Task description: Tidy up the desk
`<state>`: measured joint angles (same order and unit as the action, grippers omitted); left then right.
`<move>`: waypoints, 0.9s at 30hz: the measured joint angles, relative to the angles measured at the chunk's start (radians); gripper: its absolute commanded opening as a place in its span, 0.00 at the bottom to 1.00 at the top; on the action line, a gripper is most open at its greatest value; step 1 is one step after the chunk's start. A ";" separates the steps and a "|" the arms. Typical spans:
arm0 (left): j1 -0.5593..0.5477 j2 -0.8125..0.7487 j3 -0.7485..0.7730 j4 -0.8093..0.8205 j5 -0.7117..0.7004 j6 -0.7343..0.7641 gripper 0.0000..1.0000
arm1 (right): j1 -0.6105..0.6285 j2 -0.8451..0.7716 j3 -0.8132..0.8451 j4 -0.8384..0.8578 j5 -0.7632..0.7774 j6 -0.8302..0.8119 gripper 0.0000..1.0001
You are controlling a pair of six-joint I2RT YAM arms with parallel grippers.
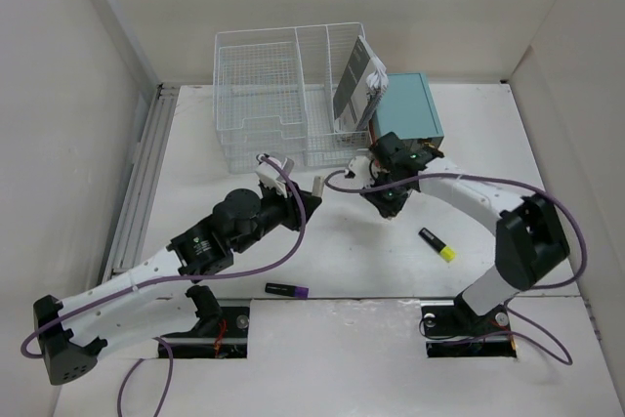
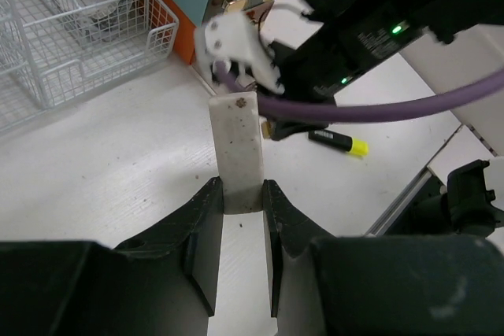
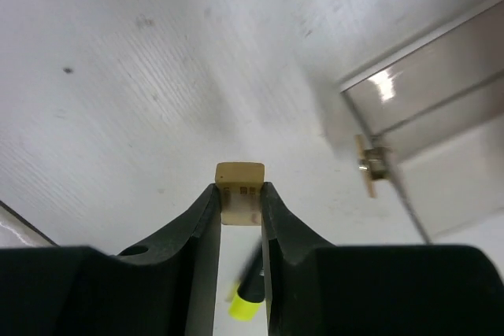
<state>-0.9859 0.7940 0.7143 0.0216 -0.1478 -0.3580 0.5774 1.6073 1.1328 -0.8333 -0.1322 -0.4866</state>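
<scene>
The left gripper (image 2: 240, 204) is clamped on a flat off-white rectangular bar (image 2: 239, 147); the right gripper (image 3: 240, 208) pinches a small tan block (image 3: 240, 182), both over the matte white desk (image 1: 352, 253). The left load should probably travel level to the white wire-mesh organizer (image 1: 223, 85) at twelve o'clock, the right one to the drawer of the teal box just right of it, arms kept apart. What either piece is cannot be told.

Wire organizer (image 1: 288, 95) at back of table (image 1: 352, 251); papers (image 1: 357, 85) in its right compartment. Drawer box (image 1: 408, 106) just right of it. Pen (image 1: 286, 290) near front edge; second pen (image 1: 437, 244) farther right.
</scene>
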 measured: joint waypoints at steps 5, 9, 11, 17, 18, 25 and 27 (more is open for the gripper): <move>0.000 -0.002 0.000 0.004 0.002 0.000 0.00 | -0.005 -0.140 0.117 0.006 -0.019 0.001 0.06; 0.000 -0.002 0.000 0.004 0.006 0.000 0.00 | -0.046 -0.188 0.163 0.051 0.033 0.029 0.06; 0.000 0.000 0.000 0.004 0.012 0.000 0.00 | -0.083 -0.170 0.166 0.064 0.061 0.043 0.06; 0.000 0.023 0.000 0.007 0.030 0.000 0.00 | -0.157 -0.049 0.166 0.089 0.132 0.075 0.07; 0.000 0.035 0.000 0.016 0.038 0.000 0.00 | -0.164 -0.032 0.166 0.091 0.138 0.078 0.07; 0.002 0.209 0.000 0.118 0.098 -0.008 0.00 | -0.192 0.039 0.175 0.115 0.143 0.094 0.45; 0.006 0.271 0.002 0.144 0.118 -0.010 0.00 | -0.198 0.050 0.180 0.119 0.131 0.096 0.50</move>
<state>-0.9794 1.0653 0.7158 0.1654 -0.0296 -0.3679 0.3790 1.6573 1.3125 -0.7143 -0.0013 -0.3904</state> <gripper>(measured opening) 0.197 0.483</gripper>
